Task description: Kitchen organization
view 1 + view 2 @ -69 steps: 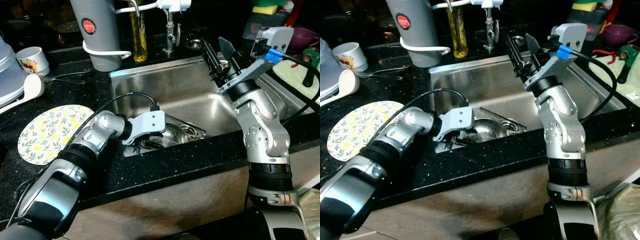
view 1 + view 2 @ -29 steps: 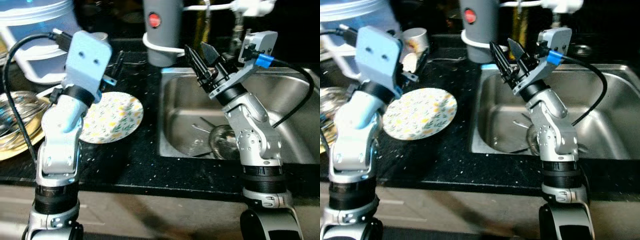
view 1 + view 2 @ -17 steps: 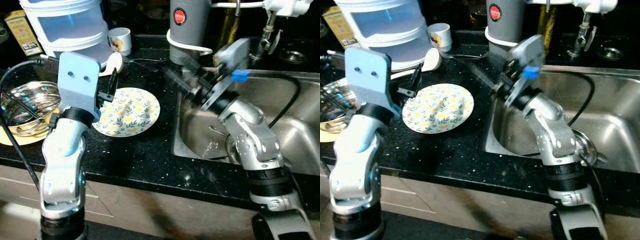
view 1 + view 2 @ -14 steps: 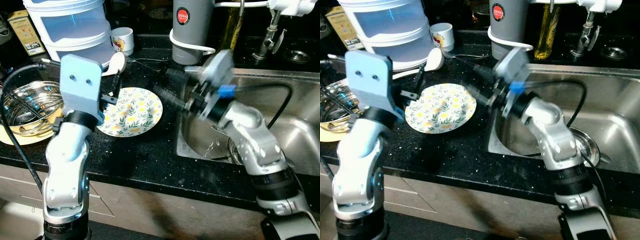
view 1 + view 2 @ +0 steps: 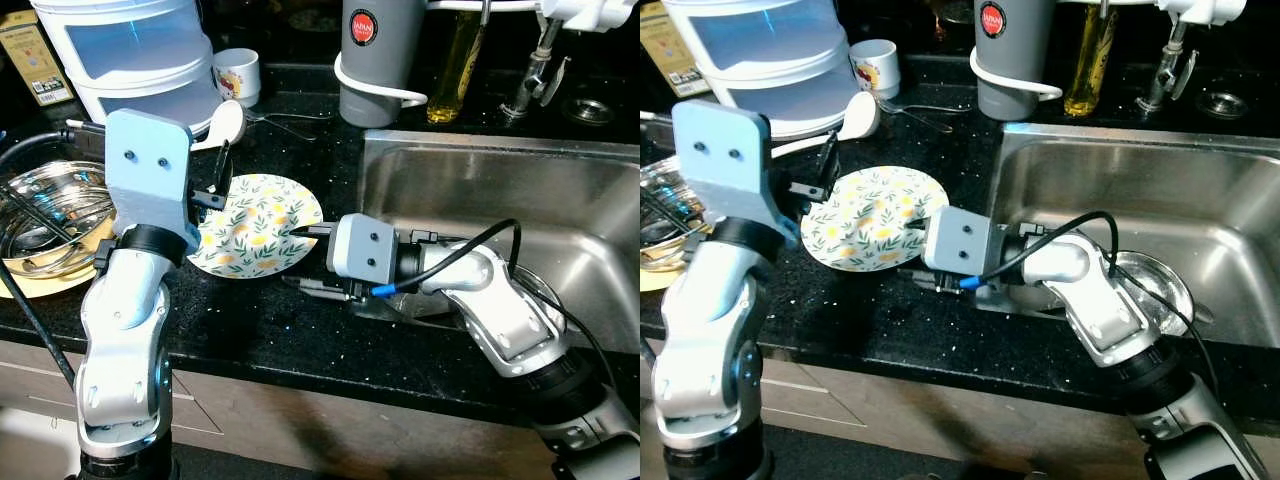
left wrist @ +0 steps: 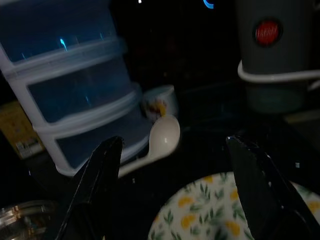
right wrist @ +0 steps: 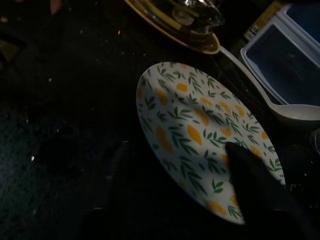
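Right claw at plate (ladle beyond)

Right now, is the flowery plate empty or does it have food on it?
Empty. The floral plate lies flat on the black counter with only its pattern showing.

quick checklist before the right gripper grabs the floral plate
1. Right gripper at the plate edge: ok, one finger over the near rim, one low beside it.
2. Jaws open: ok, per the right wrist view.
3. Plate top bare: ok.
4. Plate flat on the counter: ok.
5. Left gripper clear of the plate: not ok, open and hovering at its far-left rim.
6. Lower finger under the rim: cannot tell.
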Tool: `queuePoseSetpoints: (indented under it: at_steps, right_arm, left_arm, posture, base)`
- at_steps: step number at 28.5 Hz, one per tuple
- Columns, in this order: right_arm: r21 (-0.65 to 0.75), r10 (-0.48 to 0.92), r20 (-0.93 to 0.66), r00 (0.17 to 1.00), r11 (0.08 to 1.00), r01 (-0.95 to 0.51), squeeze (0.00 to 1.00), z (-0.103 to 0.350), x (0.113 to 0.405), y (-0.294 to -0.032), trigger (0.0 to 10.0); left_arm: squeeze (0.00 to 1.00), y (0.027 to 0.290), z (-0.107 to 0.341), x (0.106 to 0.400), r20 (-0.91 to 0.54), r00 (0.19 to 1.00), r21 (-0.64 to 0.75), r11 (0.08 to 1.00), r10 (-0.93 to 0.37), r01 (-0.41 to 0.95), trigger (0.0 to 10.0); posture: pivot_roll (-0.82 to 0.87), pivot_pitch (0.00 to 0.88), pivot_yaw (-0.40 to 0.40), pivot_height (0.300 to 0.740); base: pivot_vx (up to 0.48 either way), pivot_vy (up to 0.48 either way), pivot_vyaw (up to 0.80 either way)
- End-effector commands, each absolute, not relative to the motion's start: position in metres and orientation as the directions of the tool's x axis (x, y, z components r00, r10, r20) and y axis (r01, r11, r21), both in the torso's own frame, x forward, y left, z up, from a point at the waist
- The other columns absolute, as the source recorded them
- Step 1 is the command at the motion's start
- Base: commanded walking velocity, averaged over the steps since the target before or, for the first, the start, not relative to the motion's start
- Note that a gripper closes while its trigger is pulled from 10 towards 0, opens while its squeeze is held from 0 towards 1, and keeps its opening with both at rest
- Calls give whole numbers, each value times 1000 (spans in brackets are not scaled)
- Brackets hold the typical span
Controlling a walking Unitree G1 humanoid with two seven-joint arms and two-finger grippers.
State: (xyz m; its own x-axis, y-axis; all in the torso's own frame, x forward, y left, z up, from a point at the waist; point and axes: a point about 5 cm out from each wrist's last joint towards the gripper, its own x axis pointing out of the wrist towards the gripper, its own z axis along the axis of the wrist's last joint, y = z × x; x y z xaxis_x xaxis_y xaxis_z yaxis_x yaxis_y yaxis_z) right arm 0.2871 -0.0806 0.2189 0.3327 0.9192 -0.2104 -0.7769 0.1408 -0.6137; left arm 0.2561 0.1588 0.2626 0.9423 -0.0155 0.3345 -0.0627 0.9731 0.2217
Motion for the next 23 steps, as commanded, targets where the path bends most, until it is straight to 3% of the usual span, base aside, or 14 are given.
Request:
queuePoseSetpoints:
  at_steps: [1,3,5,13,23]
  right_arm:
    - [-660,919,-238,313,83,-746,1000,221,283,-74,10000]
    - [-712,896,-271,352,60,-700,1000,218,286,-73,10000]
    - [-734,884,-288,368,42,-678,0,217,288,-74,10000]
    - [-786,855,-281,436,55,-616,0,219,297,-72,10000]
    - [-838,852,-199,484,108,-535,0,221,302,-59,10000]
  left_arm:
    - [0,162,257,255,303,953,226,971,3,-75,10000]
    - [0,167,247,255,249,968,203,976,31,-83,10000]
    - [0,171,243,254,225,973,189,978,48,-92,10000]
    - [0,177,238,251,190,979,189,976,69,-105,10000]
    - [0,175,243,243,102,989,118,989,-105,93,10000]
  posture:
    - [87,60,-23,732]
    - [87,61,-23,732]
    - [90,62,-22,732]
    - [93,63,-27,732]
    - [106,69,-39,732]
  base:
    - [0,0,0]
    - [0,0,0]
    - [0,0,0]
    - [0,0,0]
    - [0,0,0]
